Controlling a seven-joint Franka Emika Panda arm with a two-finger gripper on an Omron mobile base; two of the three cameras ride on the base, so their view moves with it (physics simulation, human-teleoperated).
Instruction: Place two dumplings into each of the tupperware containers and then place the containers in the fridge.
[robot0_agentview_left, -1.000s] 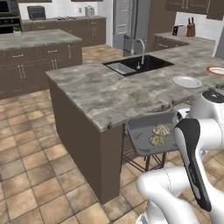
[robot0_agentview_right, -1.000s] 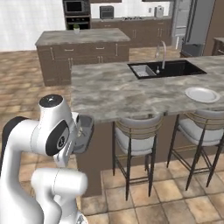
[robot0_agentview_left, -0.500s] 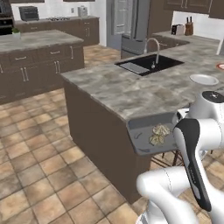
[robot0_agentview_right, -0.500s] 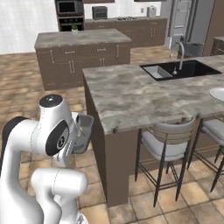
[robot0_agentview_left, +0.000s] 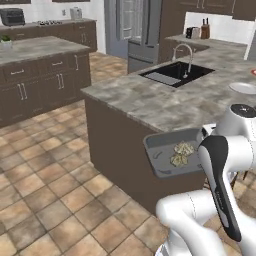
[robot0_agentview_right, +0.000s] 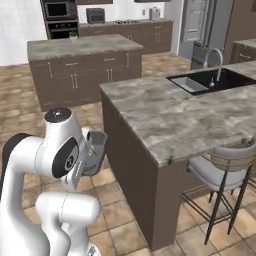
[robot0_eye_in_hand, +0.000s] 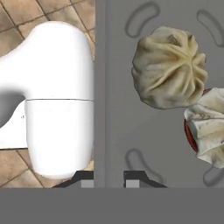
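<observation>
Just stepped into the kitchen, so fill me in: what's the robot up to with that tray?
The arm is carrying a tupperware container in the air beside the island counter, its fingers clamped on the container's rim. Two dumplings sit inside it. The fridge stands across the room, beyond the sink, so the container is not put away yet.

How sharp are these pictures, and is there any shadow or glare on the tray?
Left base view: soft and slightly blurred, the tupperware container evenly lit, no glare. Hand view: sharpest, the dumplings show crisp pleats, with faint shading beneath them. Right base view: the container is partly hidden behind the arm's hand, with no clear shadow on it.
</observation>
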